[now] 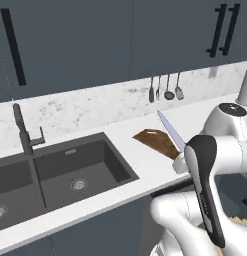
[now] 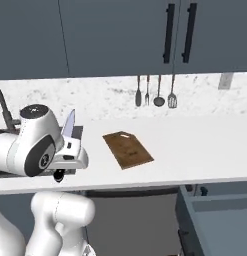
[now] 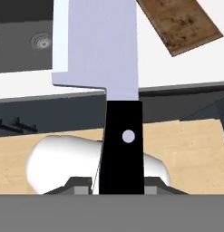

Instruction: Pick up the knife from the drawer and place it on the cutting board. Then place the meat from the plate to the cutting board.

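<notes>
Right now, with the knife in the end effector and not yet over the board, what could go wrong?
1. The end effector grips the knife low on its black handle, so the long blade could pivot or slip during the swing.
2. The blade points up and out; it might clip the counter edge before reaching the cutting board.
3. The drawer stands open below, an obstacle if the arm drops.

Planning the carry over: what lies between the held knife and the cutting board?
Bare white counter. In the right base view, nothing stands between the knife in the tool and the cutting board.
</notes>
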{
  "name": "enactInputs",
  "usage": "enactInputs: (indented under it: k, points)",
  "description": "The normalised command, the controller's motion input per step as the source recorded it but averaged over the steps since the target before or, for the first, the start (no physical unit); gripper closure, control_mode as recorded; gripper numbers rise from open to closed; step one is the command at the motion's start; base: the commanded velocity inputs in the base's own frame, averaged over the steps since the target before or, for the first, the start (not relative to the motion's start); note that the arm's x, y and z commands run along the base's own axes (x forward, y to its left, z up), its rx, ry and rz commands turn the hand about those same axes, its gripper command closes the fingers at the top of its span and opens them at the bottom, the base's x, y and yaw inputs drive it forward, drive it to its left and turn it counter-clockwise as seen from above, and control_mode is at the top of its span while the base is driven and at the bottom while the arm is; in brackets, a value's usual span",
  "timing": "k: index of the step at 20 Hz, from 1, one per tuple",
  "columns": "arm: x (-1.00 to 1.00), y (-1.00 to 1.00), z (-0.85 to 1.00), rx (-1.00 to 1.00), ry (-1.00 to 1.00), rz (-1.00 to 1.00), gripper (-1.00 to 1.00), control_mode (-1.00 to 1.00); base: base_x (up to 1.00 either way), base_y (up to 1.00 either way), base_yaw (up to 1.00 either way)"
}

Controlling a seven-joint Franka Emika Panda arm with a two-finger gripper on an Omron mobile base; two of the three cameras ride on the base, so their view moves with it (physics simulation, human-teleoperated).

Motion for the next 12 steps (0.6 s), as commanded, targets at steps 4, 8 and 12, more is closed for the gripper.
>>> enactInputs:
  k: [4,8,12]
  points:
    - [0.00,0.00,0.00,0.00,0.00,0.00,1.00,1.00,0.58,-0.36,0.43]
    - [0.00,0.00,0.00,0.00,0.00,0.00,1.00,1.00,0.51,-0.42,0.39]
    - [0.00,0.00,0.00,0.00,0.00,0.00,1.00,1.00,0.10,-0.51,0.18]
